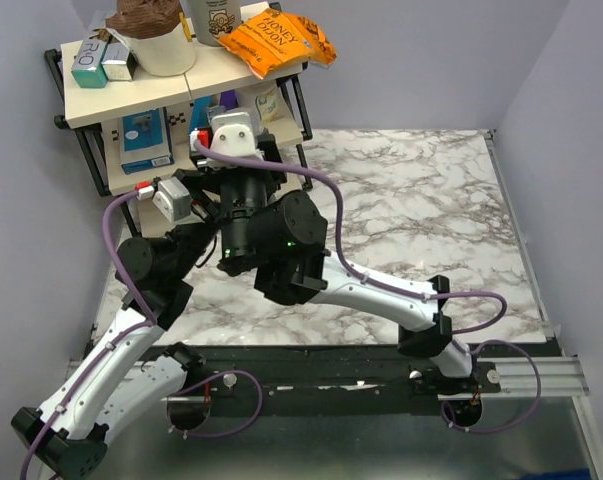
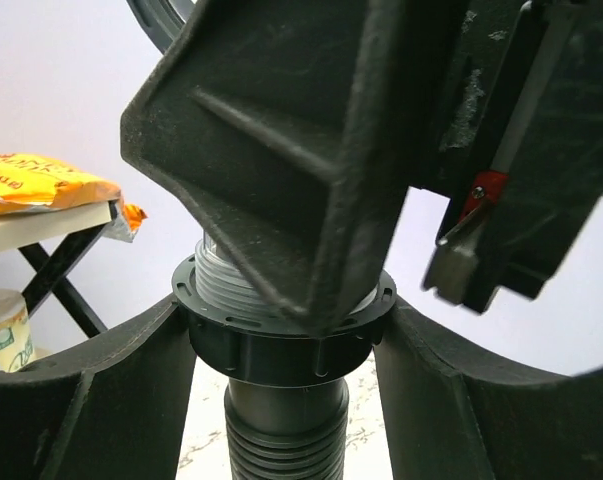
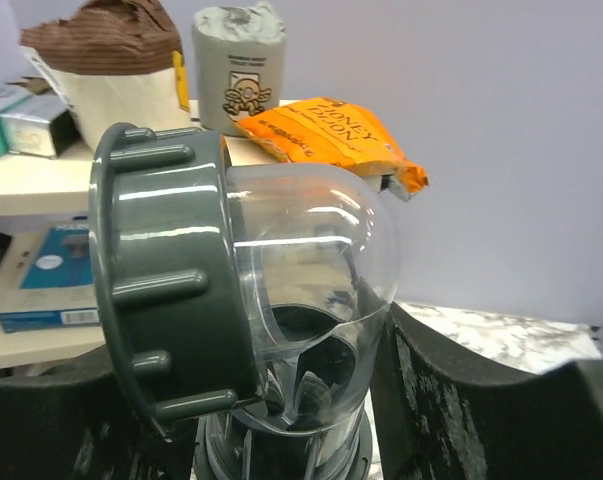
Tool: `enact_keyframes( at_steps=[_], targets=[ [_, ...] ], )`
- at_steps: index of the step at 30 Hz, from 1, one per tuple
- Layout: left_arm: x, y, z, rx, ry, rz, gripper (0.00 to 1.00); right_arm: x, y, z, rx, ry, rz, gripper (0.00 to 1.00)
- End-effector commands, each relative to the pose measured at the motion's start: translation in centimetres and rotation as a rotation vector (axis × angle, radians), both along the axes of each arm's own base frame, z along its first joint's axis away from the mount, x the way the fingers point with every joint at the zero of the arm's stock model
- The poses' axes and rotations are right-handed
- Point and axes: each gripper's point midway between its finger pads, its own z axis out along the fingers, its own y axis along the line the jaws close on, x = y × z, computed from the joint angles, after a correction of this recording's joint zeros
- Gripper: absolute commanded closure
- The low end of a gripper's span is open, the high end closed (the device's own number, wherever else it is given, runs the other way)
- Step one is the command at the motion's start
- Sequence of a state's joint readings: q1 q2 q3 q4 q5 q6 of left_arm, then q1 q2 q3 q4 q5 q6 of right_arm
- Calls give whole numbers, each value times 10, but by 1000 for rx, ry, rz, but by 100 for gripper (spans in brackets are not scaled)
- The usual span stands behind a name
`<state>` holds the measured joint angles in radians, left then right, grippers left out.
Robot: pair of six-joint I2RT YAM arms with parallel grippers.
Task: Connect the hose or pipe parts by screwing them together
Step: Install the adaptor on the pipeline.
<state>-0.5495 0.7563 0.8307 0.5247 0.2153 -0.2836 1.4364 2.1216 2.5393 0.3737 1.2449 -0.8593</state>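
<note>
In the left wrist view the black ribbed hose (image 2: 286, 440) hangs downward, topped by its black ring nut (image 2: 271, 350). My left gripper (image 2: 286, 345) is shut on that nut, one finger against each side. A pale grey threaded end (image 2: 226, 280) stands in the nut's mouth. Above it one of the right gripper's fingers (image 2: 281, 150) fills the view. The right wrist view shows the pipe fitting: a clear elbow (image 3: 321, 240) with a wide dark grey ribbed cap (image 3: 171, 270). My right gripper (image 3: 291, 425) is shut on the fitting's lower neck. From above, both wrists hide the parts.
A shelf rack (image 1: 131, 90) stands at the back left, close behind the wrists. It carries boxes, an orange snack bag (image 1: 276, 40), a wrapped toilet paper roll and a paper-wrapped cup. The marble table (image 1: 421, 200) stretches to the right. Walls close in on the left, back and right.
</note>
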Motion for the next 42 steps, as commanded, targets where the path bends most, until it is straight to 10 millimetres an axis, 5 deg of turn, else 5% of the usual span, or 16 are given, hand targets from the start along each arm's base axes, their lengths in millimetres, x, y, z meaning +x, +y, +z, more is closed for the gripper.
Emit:
enact_keyframes(
  at_steps=[1, 2, 3, 4, 5, 6, 8, 9, 12, 18, 21, 22, 24, 29, 42],
  targets=[
    [13, 16, 2, -24, 0, 111, 100, -8, -36, -6, -64, 75, -132, 53],
    [13, 16, 1, -25, 5, 110, 100, -10, -33, -7, -108, 66, -110, 49],
    [13, 16, 0, -25, 9, 111, 100, -15, -39, 14, 35, 47, -30, 44],
    [14, 16, -1, -23, 13, 110, 100, -18, -31, 4, -134, 69, 37, 42],
    [14, 16, -2, -25, 17, 113, 100, -22, -27, 3, -113, 83, 122, 39],
    [14, 16, -1, -27, 16, 112, 100, -32, -28, 25, 22, 71, 293, 33],
    [14, 18, -1, -27, 14, 116, 100, -45, -18, 11, -27, 83, 446, 29],
    [13, 18, 0, -28, 11, 119, 100, -65, -15, 26, 8, 58, 622, 22],
    [13, 19, 1, -29, 11, 124, 100, -91, -3, 14, -64, 69, 855, 12],
    [2, 8, 1, -9, 0, 38, 100, -125, -27, 10, -126, 53, 1135, 7],
    [-18, -7, 2, 10, -16, -99, 100, -127, -47, 16, -87, 54, 1229, 7],
    [-26, -12, 2, 19, -26, -149, 100, -110, -55, 12, -81, 71, 1207, 7],
    [-44, -19, 7, 9, -41, -257, 100, -118, -61, 10, -83, 75, 1297, 7],
    [-85, -35, 9, 61, -90, -490, 100, -113, -61, -6, -129, 107, 1333, 5],
    [-109, -39, 13, 100, -111, -605, 100, -109, -37, -21, -142, 162, 1417, 9]
  ],
)
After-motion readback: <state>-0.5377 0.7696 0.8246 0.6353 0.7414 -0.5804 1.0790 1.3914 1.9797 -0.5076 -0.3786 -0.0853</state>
